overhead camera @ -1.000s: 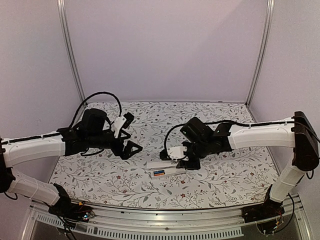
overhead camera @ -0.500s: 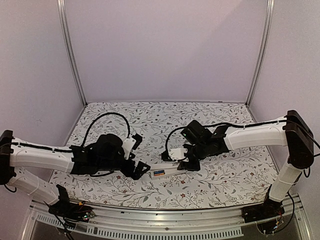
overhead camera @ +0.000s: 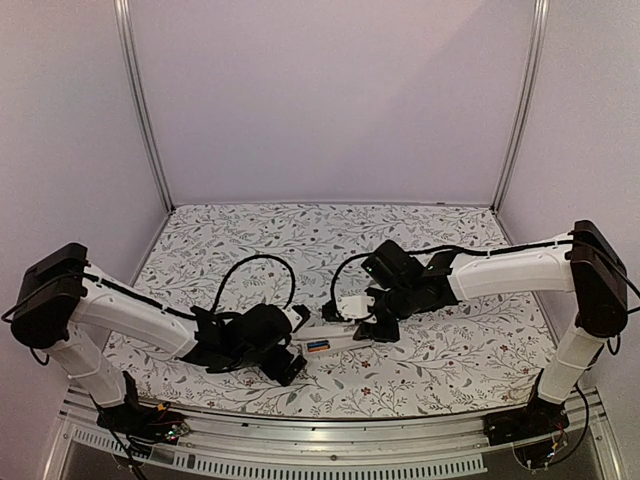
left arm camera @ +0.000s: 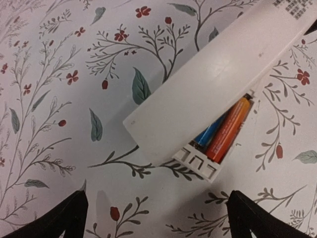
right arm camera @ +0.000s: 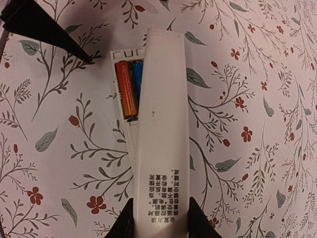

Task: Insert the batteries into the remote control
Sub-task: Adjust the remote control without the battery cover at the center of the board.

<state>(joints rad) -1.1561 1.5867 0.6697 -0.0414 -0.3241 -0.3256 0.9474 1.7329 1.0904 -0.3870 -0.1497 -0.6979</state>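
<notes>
1. Left gripper: nearest item, low over the front of the table. Jaws are spread wide and grasp nothing. The 2 dark fingertips stand either side of the remote's battery end, just short of it and apart from it.
2. Remote control: slim white bar lying flat on the cloth at mid-table, between the 2 grippers, with its battery end toward the left arm.
3. Battery recess: at the end of the remote facing the left gripper. It is open along one side. The rest is overlapped by the long white face, which sits slightly askew over it; whether that face is a loose cover cannot be told.
4. Orange-red battery: seated in the recess on the exposed side, lengthwise with the remote.
5. Blue battery: seated touching the orange-red one, partly hidden under the white face.
6. Printed label: several lines of small dark characters on the white face, toward the right arm's end.
7. Right gripper: clenched on the remote control at the labelled end, 1 finger against each long edge.
8. Floral cloth: pale, with leaf and red-flower sprigs, covering the table.
9. Walls: plain pale panels beyond, with 2 metal posts at the rear corners.
</notes>
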